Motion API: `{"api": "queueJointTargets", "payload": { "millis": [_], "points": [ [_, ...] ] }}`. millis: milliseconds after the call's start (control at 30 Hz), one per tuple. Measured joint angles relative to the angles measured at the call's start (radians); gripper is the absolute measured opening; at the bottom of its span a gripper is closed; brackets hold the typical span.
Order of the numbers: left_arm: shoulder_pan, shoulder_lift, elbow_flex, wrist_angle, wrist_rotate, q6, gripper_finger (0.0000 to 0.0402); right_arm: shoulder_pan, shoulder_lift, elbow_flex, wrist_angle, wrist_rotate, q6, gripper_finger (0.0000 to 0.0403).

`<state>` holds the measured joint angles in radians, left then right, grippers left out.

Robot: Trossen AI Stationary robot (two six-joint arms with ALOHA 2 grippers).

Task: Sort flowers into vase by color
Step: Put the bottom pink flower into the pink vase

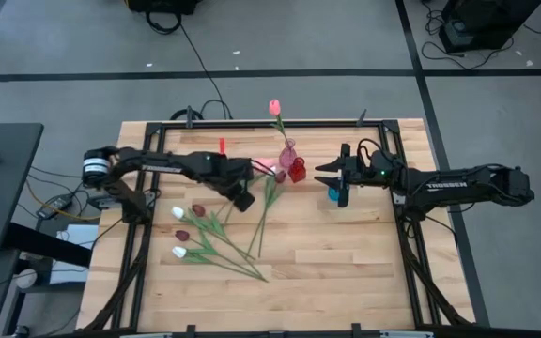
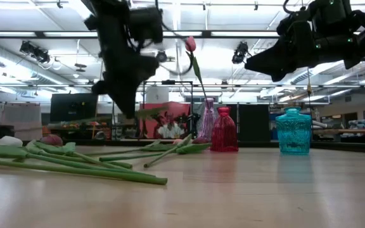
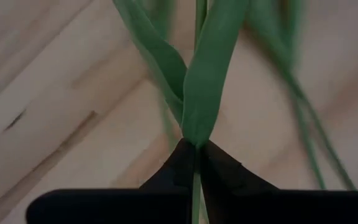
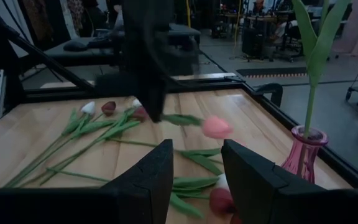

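My left gripper (image 1: 242, 198) hangs over the table's middle, left of the vases, shut on a pink tulip (image 4: 216, 127). My right gripper (image 4: 197, 149) is open in the air above the teal vase (image 1: 334, 194) and touches nothing. A pink vase (image 1: 287, 155) holds one pink tulip (image 1: 274, 106) upright. Beside it stands a red vase (image 1: 297, 170). Several white and maroon tulips (image 1: 195, 235) lie flat on the boards on the table's left. More stems (image 1: 263, 216) lie near the vases, with a maroon head (image 1: 280, 176). My left gripper pinches the pink tulip's stem between its two fingertips, at the foot of its long leaves (image 3: 195, 144). The fingers come from above, pointing down, and lie across the stem. The flower is lifted clear and lies about level, with its pink head toward the vases.
The vases stand in a row at the table's far middle. A black rail (image 1: 411, 244) frames the table. Bare boards (image 1: 346, 272) lie on the near right. Beyond the table the low view shows a room with screens and shelves.
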<state>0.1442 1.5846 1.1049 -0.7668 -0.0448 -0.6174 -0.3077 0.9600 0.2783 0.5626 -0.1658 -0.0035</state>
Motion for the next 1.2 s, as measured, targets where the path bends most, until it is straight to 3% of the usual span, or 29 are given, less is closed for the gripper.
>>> {"api": "queueJointTargets", "payload": {
  "millis": [133,267,400,667,800,900,1200],
  "points": [
    [-0.069,-0.051,0.000,-0.017,0.009,0.033,0.0020,-0.004,-0.002,0.000,-0.021,0.013,0.000,0.0151],
    [-0.124,-0.061,0.000,0.129,-0.108,0.019,0.0020,-0.018,-0.031,0.000,-0.070,0.065,0.000,0.0151],
    [-0.146,-0.055,0.000,0.416,-0.174,0.206,0.0020,-0.041,-0.103,0.000,-0.118,0.093,0.000,0.0151],
    [-0.134,-0.015,0.001,1.050,-0.351,0.731,0.0020,-0.068,-0.308,-0.006,-0.263,0.098,-0.030,0.0151],
    [-0.077,0.043,0.001,1.291,-0.350,0.805,0.0020,-0.069,-0.360,-0.031,-0.256,0.103,-0.043,0.0151],
    [-0.030,0.067,0.005,1.365,-0.328,0.806,0.0018,-0.069,-0.375,-0.041,-0.252,0.108,-0.056,0.0151],
    [0.032,0.067,0.129,1.323,-0.237,0.810,0.0015,-0.070,-0.376,-0.043,-0.238,0.122,-0.065,0.0151]
  ]
}}
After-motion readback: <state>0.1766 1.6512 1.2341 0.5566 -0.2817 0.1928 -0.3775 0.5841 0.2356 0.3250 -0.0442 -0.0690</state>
